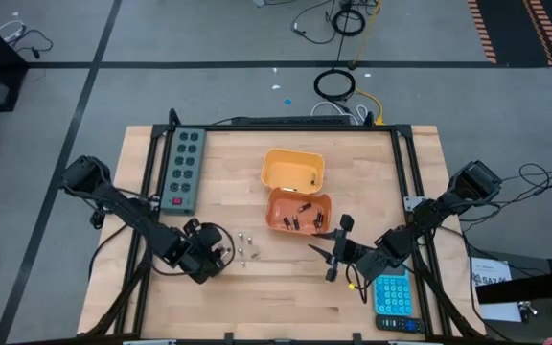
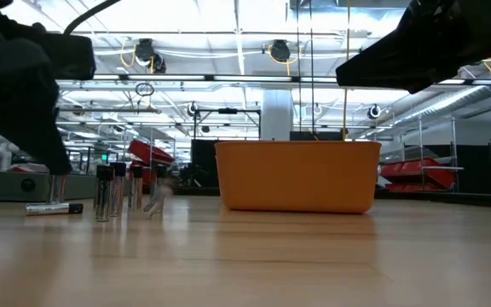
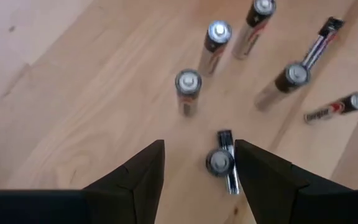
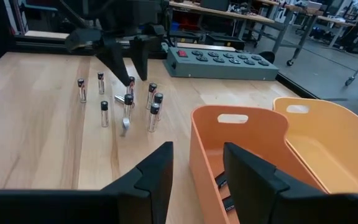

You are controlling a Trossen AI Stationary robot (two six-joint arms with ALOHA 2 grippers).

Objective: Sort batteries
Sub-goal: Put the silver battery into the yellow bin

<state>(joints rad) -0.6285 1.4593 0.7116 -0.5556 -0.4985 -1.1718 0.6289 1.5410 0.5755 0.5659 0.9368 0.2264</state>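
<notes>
Silvery batteries (image 3: 188, 84) are standing upright in a loose cluster on your wooden table (image 1: 286, 287), left of the two orange bins, and a couple are lying flat among them. Your left gripper (image 3: 199, 169) is hanging just above that cluster with its fingers spread, one upright battery (image 3: 219, 162) sitting between them, not pinched. Dark batteries are lying in the nearer bin (image 1: 298, 211); the farther bin (image 1: 292, 169) is touching it. Your right gripper (image 1: 335, 244) is waiting beside the nearer bin, fingers spread and holding nothing.
</notes>
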